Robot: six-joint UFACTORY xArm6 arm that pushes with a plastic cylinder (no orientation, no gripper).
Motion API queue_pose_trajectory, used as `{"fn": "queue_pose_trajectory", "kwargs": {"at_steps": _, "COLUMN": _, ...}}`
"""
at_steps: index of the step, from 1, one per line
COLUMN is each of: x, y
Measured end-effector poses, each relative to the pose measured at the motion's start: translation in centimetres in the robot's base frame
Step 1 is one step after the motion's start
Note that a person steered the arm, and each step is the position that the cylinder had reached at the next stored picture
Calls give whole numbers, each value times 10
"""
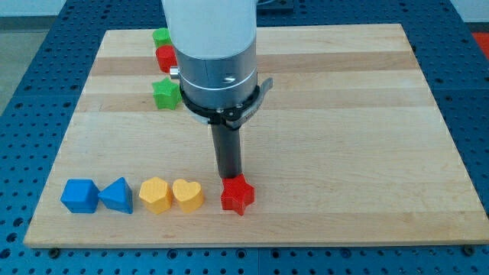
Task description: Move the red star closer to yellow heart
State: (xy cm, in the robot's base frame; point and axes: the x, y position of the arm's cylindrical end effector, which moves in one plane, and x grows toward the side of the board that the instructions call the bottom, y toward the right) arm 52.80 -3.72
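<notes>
Where blue pegboard (30, 46) shows, a wooden board (344, 137) lies.

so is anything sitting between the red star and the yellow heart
Nothing visible does. The red star sits just to the view's right of the yellow heart, with only bare board in the gap. My tip is at the star's top edge.
</notes>
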Motion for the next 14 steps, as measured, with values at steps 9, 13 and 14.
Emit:
{"fn": "queue_pose_trajectory", "kwargs": {"at_steps": 9, "x": 28, "y": 55}}
{"fn": "queue_pose_trajectory", "kwargs": {"at_steps": 13, "x": 33, "y": 39}}
{"fn": "queue_pose_trajectory", "kwargs": {"at_steps": 14, "x": 37, "y": 46}}
